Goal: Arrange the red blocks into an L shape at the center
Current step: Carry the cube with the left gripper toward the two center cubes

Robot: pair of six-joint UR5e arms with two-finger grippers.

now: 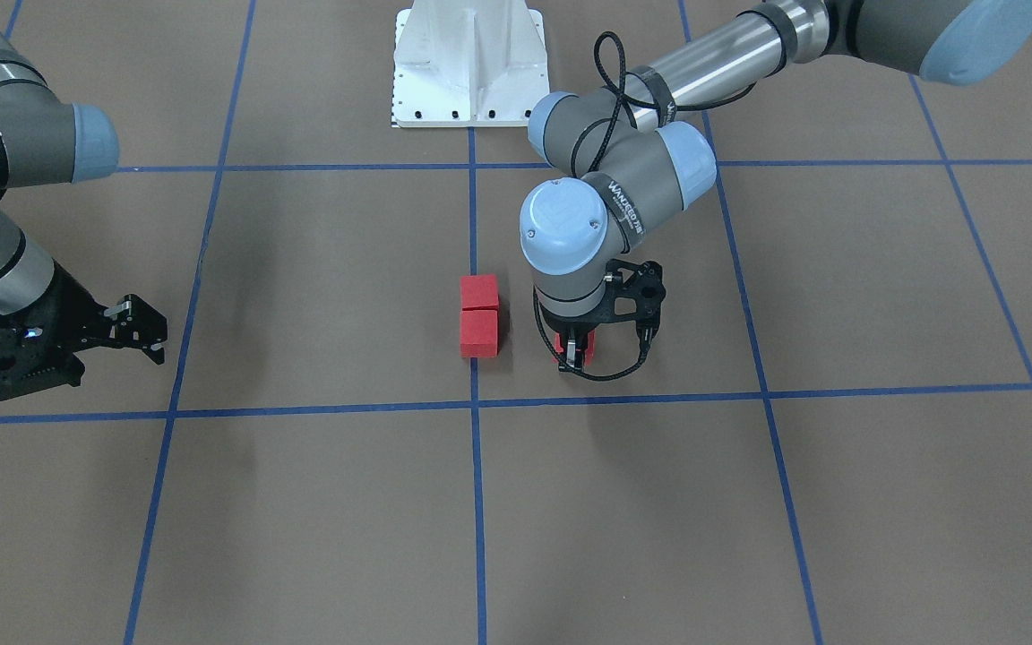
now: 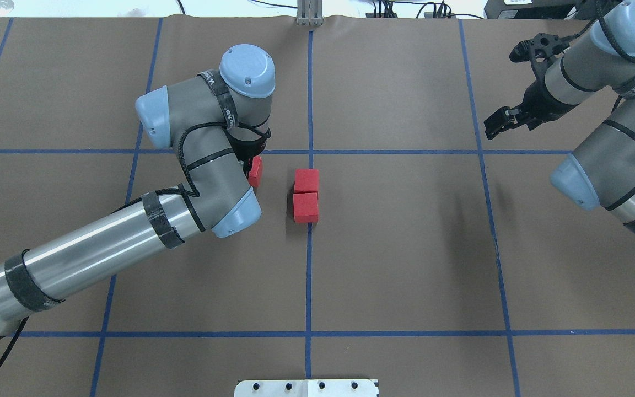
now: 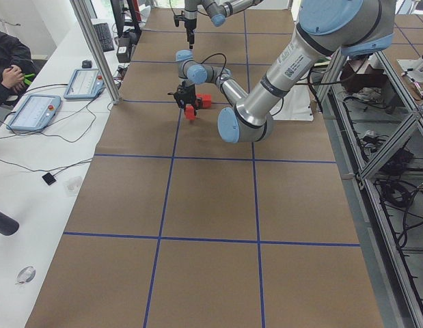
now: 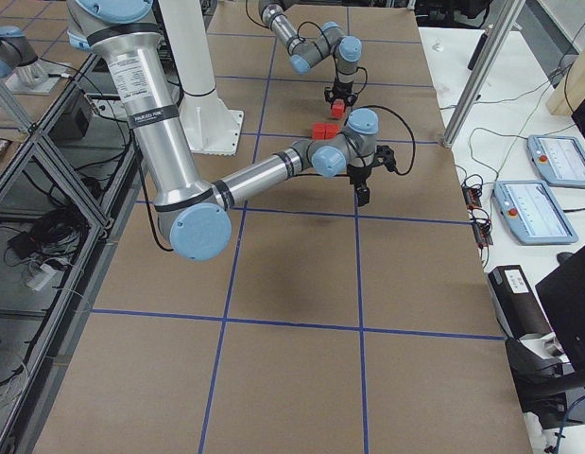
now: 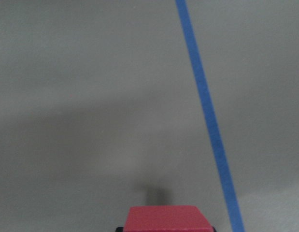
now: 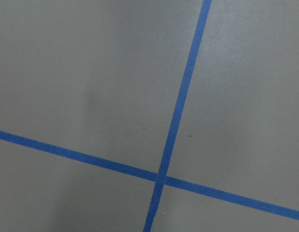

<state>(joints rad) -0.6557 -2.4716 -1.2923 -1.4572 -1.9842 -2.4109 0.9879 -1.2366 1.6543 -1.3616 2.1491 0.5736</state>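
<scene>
Two red blocks [image 1: 479, 292] [image 1: 479, 333] lie touching in a short row on the middle blue tape line [image 1: 473, 224] at the center, also in the overhead view [image 2: 306, 180] [image 2: 306, 207]. My left gripper [image 1: 575, 352] points down, shut on the third red block [image 2: 255, 171], close over the brown floor and about one block width to the robot's left of the row. That block fills the bottom edge of the left wrist view [image 5: 168, 218]. I cannot tell whether it touches the floor. My right gripper [image 1: 135, 329] is open and empty, far off to the robot's right [image 2: 507, 118].
The white metal base [image 1: 468, 63] stands behind the row on the robot's side. Blue tape lines [image 6: 176, 125] divide the brown floor into squares. The left arm's elbow and forearm [image 2: 102, 248] hang over the floor left of the center.
</scene>
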